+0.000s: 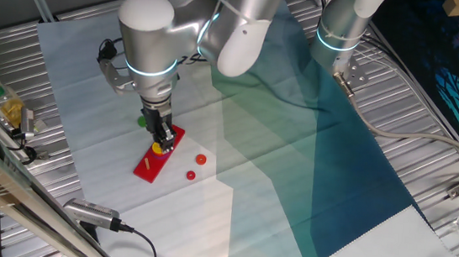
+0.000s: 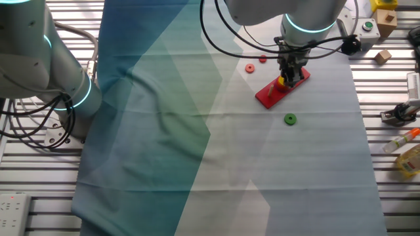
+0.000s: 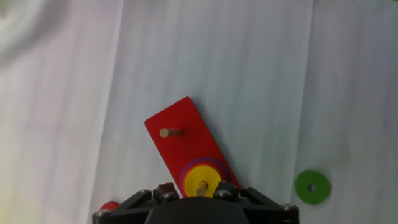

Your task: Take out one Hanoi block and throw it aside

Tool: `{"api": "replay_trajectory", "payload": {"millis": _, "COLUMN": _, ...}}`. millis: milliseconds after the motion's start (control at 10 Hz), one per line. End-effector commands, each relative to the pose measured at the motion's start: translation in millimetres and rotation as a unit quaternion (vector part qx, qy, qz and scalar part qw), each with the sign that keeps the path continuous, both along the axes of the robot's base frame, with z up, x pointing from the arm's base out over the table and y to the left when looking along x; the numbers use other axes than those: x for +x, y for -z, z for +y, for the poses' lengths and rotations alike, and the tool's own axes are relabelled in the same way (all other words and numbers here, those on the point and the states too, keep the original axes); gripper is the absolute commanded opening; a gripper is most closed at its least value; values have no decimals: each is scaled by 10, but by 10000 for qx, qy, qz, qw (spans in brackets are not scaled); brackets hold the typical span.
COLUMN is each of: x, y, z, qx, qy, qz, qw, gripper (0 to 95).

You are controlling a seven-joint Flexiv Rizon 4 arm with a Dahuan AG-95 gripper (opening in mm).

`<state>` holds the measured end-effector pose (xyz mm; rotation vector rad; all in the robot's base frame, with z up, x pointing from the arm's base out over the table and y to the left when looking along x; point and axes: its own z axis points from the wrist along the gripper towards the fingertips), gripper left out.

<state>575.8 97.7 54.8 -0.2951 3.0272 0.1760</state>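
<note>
In your hand view the gripper (image 3: 199,198) sits right over the yellow Hanoi block (image 3: 202,181), stacked on a peg of the red base (image 3: 180,140), a green disc (image 3: 311,186) lying apart. From both fixed views you cannot tell whether its fingers have closed on the block.

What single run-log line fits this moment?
gripper: over yellow disc, jaw state unclear | disc: on peg, red base | green disc: on cloth

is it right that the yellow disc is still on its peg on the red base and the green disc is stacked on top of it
Not quite. The yellow disc is on its peg on the red base, but the green disc isn't stacked on it: the hand view shows it lying flat on the cloth, apart from the base.
</note>
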Motion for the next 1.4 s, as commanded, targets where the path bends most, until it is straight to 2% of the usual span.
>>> {"api": "replay_trajectory", "payload": {"millis": 100, "x": -9, "y": -4, "z": -3, "qx": -71, "qy": -14, "qz": -26, "qw": 10000, "gripper": 380}}
{"api": "replay_trajectory", "payload": {"millis": 500, "x": -11, "y": -3, "z": -5, "qx": -178, "qy": -108, "qz": -27, "qw": 9998, "gripper": 380}}
{"api": "replay_trajectory", "payload": {"millis": 600, "x": -14, "y": -2, "z": -6, "qx": -343, "qy": -179, "qz": -35, "qw": 9992, "gripper": 380}}
{"api": "replay_trajectory", "payload": {"millis": 700, "x": -20, "y": 0, "z": -9, "qx": -377, "qy": -171, "qz": -40, "qw": 9991, "gripper": 380}}
{"api": "replay_trajectory", "payload": {"millis": 1000, "x": -45, "y": 10, "z": -21, "qx": -381, "qy": -124, "qz": 5, "qw": 9992, "gripper": 380}}
{"api": "replay_trajectory", "payload": {"millis": 1100, "x": -59, "y": 15, "z": -28, "qx": -329, "qy": -63, "qz": 19, "qw": 9994, "gripper": 380}}
{"api": "replay_trajectory", "payload": {"millis": 1400, "x": -59, "y": 15, "z": -28, "qx": -386, "qy": -122, "qz": 41, "qw": 9992, "gripper": 380}}
